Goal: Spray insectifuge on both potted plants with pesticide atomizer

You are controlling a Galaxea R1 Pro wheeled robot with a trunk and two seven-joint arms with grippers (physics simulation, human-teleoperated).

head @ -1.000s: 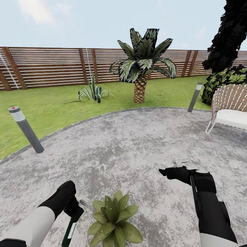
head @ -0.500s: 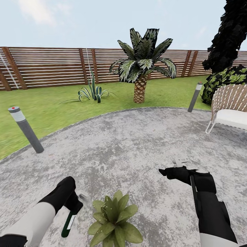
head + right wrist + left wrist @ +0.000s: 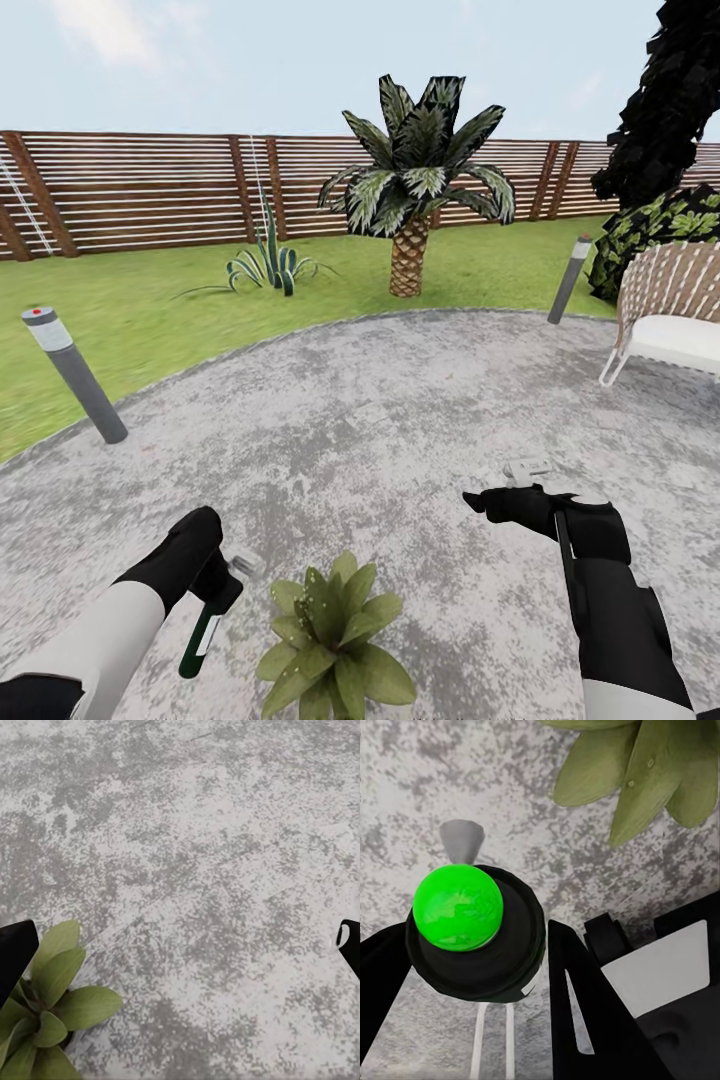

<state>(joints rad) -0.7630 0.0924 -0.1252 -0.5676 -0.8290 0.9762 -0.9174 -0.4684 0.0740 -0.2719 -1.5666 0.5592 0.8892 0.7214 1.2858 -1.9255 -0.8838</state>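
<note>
Two grippers: left gripper [image 3: 222, 588] clamped on pesticide atomizer [image 3: 203, 634], right gripper [image 3: 527, 468] apart, empty.

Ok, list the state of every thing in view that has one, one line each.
Left tool: shut on the pesticide atomizer.
Pesticide atomizer: held off the ground, button top showing green, nozzle toward the potted plant.
Potted plant: upright on the paving.
Right tool: open, holding nothing.
</note>
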